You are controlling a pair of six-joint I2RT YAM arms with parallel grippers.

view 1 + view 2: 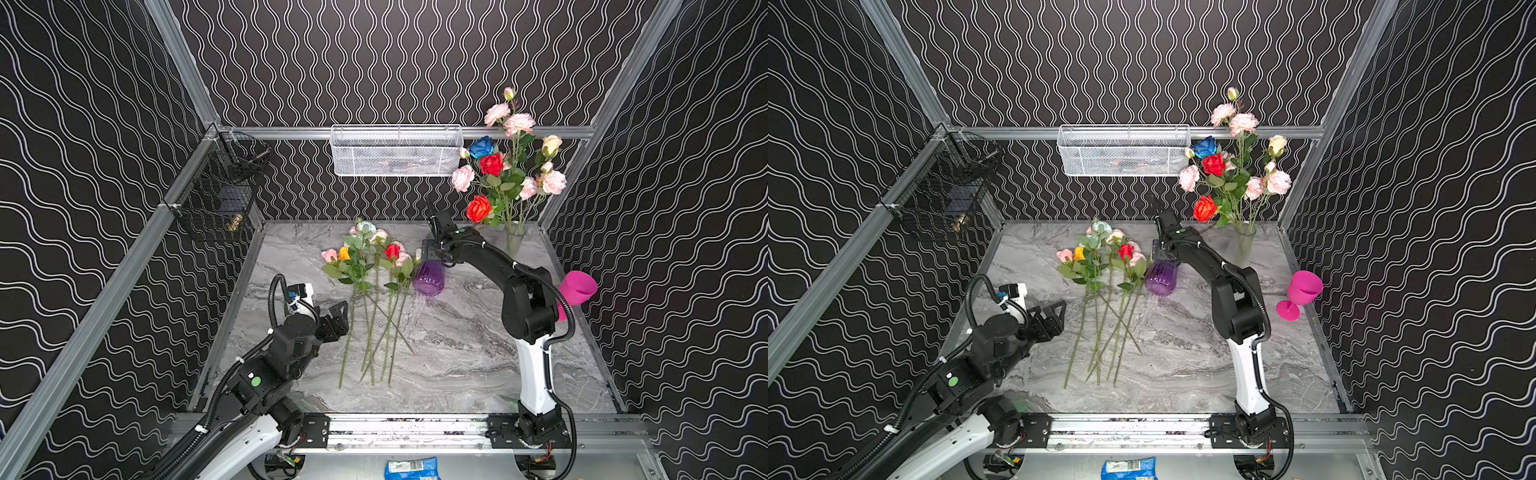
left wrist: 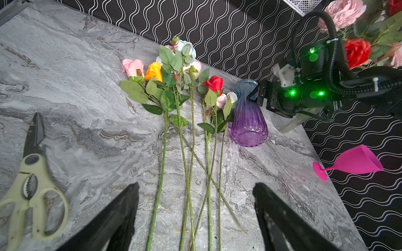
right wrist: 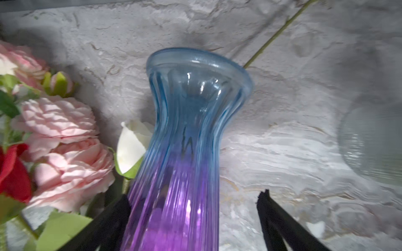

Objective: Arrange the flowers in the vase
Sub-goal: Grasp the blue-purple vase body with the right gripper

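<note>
My right tool (image 3: pixel 193 195) straddles the neck of the purple vase (image 3: pixel 191 121), jaws released: slippery, breakable glass. Meanwhile my left tool (image 2: pixel 195 184) gapes empty. The flowers (image 2: pixel 169 82) look light and floppy; I'd pinch mid-stem.

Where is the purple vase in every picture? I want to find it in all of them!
Both top views: purple vase mid-table, just right of the lying flowers.
Left wrist view: between the lying flowers and the clear vase.
Right wrist view: close up, pink blooms one side, clear vase the other.
Shared landmark: the clear vase.
</note>
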